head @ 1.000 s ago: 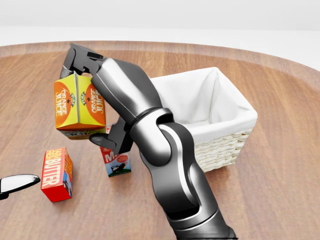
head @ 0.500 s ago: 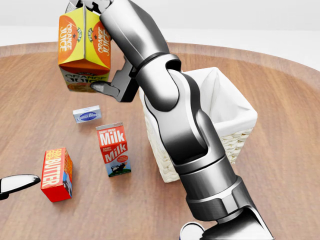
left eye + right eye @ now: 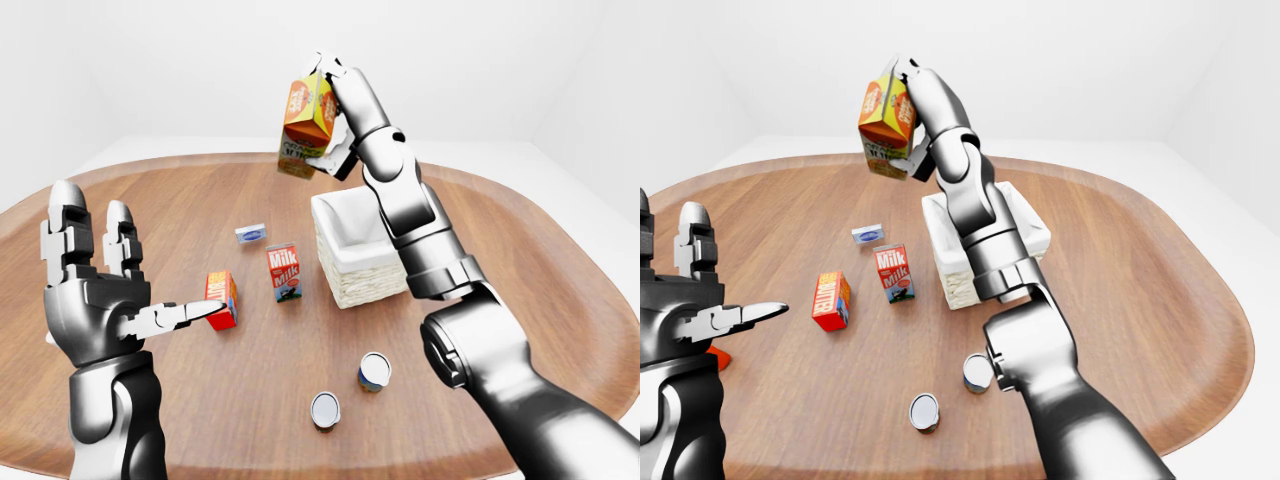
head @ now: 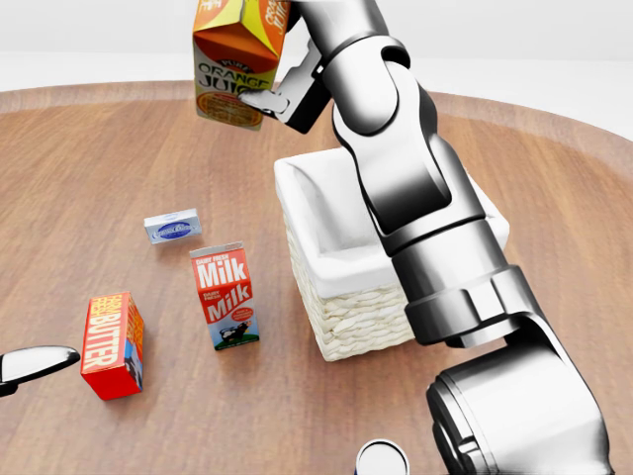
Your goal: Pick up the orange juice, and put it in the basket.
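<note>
The right hand [image 3: 908, 110] grips the orange juice carton [image 3: 886, 128], lifted clear of the wooden table [image 3: 1120, 300], just left of the white-lined basket [image 3: 1032, 232] near the table's middle. A milk carton [image 3: 896, 273], a butter box [image 3: 830, 300] and a small blue packet [image 3: 868, 234] sit left of the basket. Two cans [image 3: 925, 411] lie near the table's bottom edge. The left hand [image 3: 700, 310] hovers, fingers spread, at the left edge.

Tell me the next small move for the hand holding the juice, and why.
Probably carry the orange juice toward the head view's right and lower it. The right hand grips it high above the table, up and left of the basket, not yet over its white-lined opening.
</note>
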